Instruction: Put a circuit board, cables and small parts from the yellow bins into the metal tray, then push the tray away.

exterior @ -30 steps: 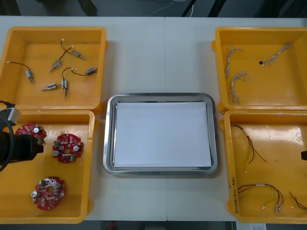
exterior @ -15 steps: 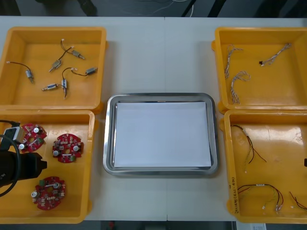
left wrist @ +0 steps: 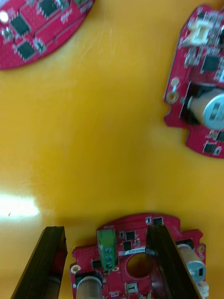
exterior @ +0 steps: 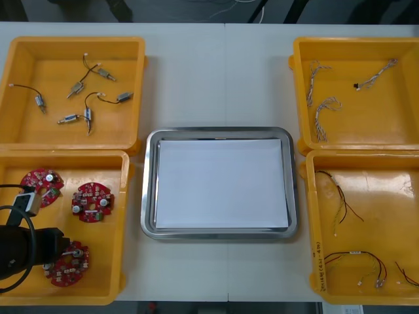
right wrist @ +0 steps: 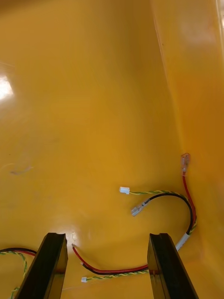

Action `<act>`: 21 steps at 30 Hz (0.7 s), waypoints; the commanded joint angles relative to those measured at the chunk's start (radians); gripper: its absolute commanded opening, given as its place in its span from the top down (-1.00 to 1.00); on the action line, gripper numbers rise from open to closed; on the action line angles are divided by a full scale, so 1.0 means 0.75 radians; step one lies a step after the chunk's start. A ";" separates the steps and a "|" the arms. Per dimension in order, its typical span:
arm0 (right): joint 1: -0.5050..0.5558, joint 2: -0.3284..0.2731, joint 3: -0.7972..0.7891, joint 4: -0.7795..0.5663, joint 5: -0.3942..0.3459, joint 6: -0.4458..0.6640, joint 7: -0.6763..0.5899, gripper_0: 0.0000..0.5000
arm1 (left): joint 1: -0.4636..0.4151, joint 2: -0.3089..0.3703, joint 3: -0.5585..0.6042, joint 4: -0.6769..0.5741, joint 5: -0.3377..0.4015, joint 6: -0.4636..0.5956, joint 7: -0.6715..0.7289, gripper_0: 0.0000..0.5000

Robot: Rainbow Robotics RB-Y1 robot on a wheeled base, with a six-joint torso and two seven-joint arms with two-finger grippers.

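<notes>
Far left of the table (exterior: 216,78), back row: a yellow bin (exterior: 72,41) with small metal parts (exterior: 84,98) on thin black leads, scattered over its floor.

Closer in on the same side: the near left bin (exterior: 122,222), with three round red circuit boards inside. Left gripper (exterior: 60,245) low in this bin, toward its near left corner. Hangs right over the nearest board (exterior: 68,267). Seen from the wrist: left gripper (left wrist: 105,231) spread wide, pinching nothing. Straddles that nearest board (left wrist: 128,254), flat on the bin floor, green terminal block in the gap, one edge running out past a finger (left wrist: 161,254). Second board (exterior: 91,201) and third board (exterior: 40,183) well beyond the fingertips, apart from each other.

Middle: the metal tray (exterior: 149,190), white inside, just beside the bins on both sides.

Right side, back row: the far right bin (exterior: 298,98) with twisted blue and white cables (exterior: 322,108).

Closer in on the right: the near right bin (exterior: 311,229) with red, black and yellow cables (exterior: 357,256). Right gripper (right wrist: 107,238) above this bin's floor, close to a side wall (right wrist: 196,70). Fingers wide apart, holding nothing. One red and black cable (right wrist: 112,270) flat across the gap between them, its other end looped just past one fingertip, toward the wall.
</notes>
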 commanded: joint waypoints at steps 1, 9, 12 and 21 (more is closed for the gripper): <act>-0.031 0.041 -0.023 0.023 0.029 -0.010 -0.138 -1.00 | 0.074 0.063 -0.025 -0.040 -0.021 -0.037 -0.060 -1.00; -0.040 0.050 -0.006 0.040 0.082 -0.010 -0.314 -1.00 | 0.076 0.073 -0.056 -0.038 -0.052 -0.039 -0.056 -1.00; -0.050 0.064 0.010 0.081 0.096 -0.021 -0.361 -1.00 | 0.072 0.079 -0.064 -0.038 -0.056 -0.044 -0.054 -1.00; -0.074 0.084 0.067 0.207 0.121 -0.125 -0.379 -1.00 | 0.067 0.079 -0.068 -0.038 -0.064 -0.046 -0.052 -0.38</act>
